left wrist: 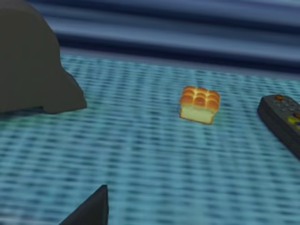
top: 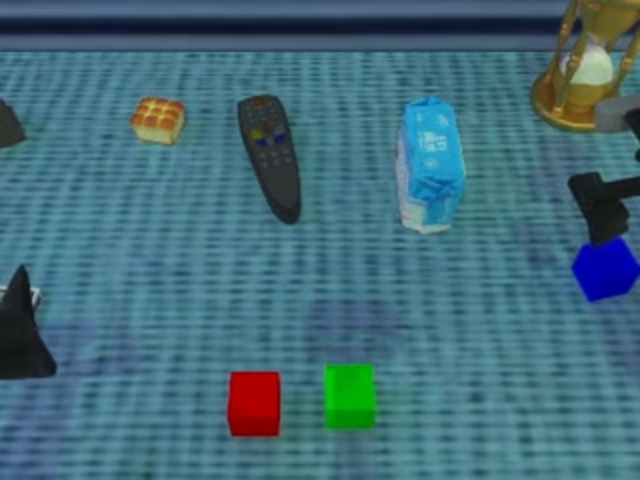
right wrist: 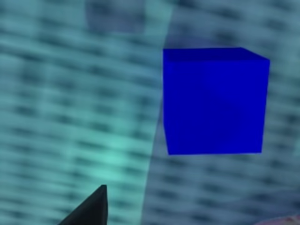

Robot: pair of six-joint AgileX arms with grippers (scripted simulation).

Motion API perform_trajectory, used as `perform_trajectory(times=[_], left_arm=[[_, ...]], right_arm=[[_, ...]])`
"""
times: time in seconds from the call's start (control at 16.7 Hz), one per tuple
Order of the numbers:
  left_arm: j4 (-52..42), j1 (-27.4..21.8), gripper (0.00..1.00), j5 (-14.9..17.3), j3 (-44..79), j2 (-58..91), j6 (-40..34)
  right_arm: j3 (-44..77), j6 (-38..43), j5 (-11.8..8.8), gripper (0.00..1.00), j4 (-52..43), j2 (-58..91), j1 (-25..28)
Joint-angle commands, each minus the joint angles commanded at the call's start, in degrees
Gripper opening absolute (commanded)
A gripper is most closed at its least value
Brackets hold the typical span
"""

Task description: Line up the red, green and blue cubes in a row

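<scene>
Your right end effector [top: 606, 235] sits at the right edge of the top view, directly above the blue cube [top: 605, 268]. Its fingers do not grip the cube but only hover at it. In the right wrist view the blue cube [right wrist: 215, 101] fills the upper right of the frame.

Your red cube [top: 253, 403] and green cube [top: 349, 396] sit side by side, slightly apart, at the lower centre of the table [top: 150, 260].

Your left end effector [top: 20, 330] is parked at the left edge; you cannot tell how far it is open.

Across the upper part you see a bread bun [top: 157, 120], a remote control [top: 269, 155], a blue carton [top: 431, 163] and an hourglass [top: 585, 65].
</scene>
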Motion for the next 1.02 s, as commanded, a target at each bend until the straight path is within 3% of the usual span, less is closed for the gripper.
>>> perform_trajectory(times=[0.24, 0.66, 1.02], left_arm=[[5.7, 3.1, 1.00, 0.4, -4.2, -8.1, 6.4], [6.3, 3.4, 1.00, 0.5, -4.6, -9.0, 7.1], [6.3, 3.4, 1.00, 0.5, -4.6, -9.0, 7.1]], right_arm=[[6.8, -0.5, -0.2, 1.00, -3.7, 7.9, 0.4], [7.4, -0.6, -0.3, 1.00, -3.9, 8.8, 0.1], [1.3, -0.5, -0.2, 1.00, 7.6, 13.6, 0.4]])
